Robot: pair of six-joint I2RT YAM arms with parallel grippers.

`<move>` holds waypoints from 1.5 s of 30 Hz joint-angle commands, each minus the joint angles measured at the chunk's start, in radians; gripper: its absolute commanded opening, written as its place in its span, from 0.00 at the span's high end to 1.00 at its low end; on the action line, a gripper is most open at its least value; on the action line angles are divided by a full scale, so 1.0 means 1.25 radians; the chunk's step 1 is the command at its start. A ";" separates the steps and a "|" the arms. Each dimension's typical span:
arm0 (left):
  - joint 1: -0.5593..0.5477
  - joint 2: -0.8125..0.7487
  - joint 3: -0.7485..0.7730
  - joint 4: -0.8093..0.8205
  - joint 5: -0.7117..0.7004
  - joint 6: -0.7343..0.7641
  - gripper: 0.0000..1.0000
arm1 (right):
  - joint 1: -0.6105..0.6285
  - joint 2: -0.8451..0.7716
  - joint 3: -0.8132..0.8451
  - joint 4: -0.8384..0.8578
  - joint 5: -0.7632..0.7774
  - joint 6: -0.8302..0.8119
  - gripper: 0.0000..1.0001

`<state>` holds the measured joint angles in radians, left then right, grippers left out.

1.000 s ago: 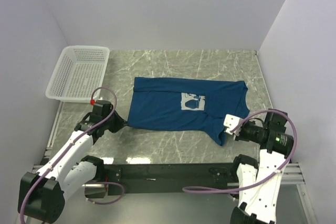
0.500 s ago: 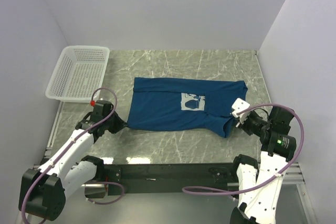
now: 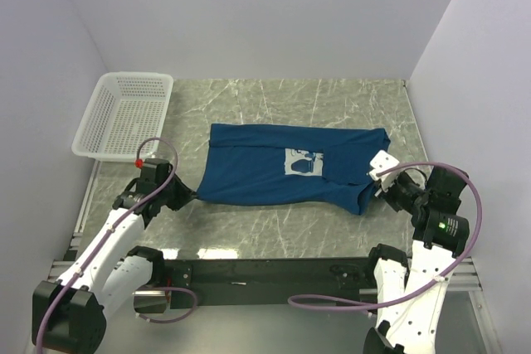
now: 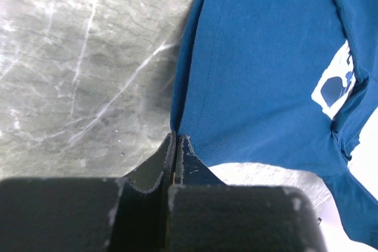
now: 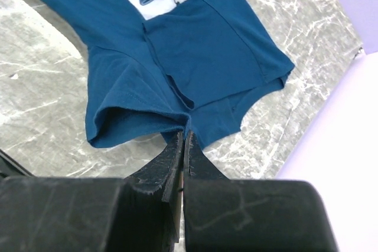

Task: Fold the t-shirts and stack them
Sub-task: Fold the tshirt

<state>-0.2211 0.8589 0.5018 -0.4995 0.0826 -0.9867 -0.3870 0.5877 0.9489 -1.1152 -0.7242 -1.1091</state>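
My left gripper (image 3: 194, 196) is pressed together on the near-left corner of the dark navy-blue cloth t-shirt (image 3: 265, 176). My right gripper (image 3: 375, 188) pinches its near-right corner by the sleeve. Over the last second both have drawn outward, the right one furthest, so the shirt now lies tauter mid-way across the grey-green marble table (image 3: 332, 97). I judge it nearly ready for a further fold.

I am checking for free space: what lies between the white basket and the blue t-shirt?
Nothing. In the top view, only bare marble table separates the basket from the t-shirt.
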 commanded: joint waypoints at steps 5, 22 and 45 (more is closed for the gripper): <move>0.021 0.015 0.006 0.006 0.005 0.005 0.99 | -0.006 0.008 0.031 0.063 0.028 0.033 1.00; 0.044 0.215 0.115 0.062 0.076 0.019 0.99 | -0.006 0.167 0.057 0.171 0.006 0.095 1.00; 0.084 0.463 0.276 0.059 0.109 0.081 0.99 | -0.005 0.420 0.128 0.350 0.048 0.191 1.00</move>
<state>-0.1211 1.4086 0.7944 -0.4313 0.1993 -0.9150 -0.3870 1.0969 1.0599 -0.7506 -0.6735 -0.8986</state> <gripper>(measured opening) 0.014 0.010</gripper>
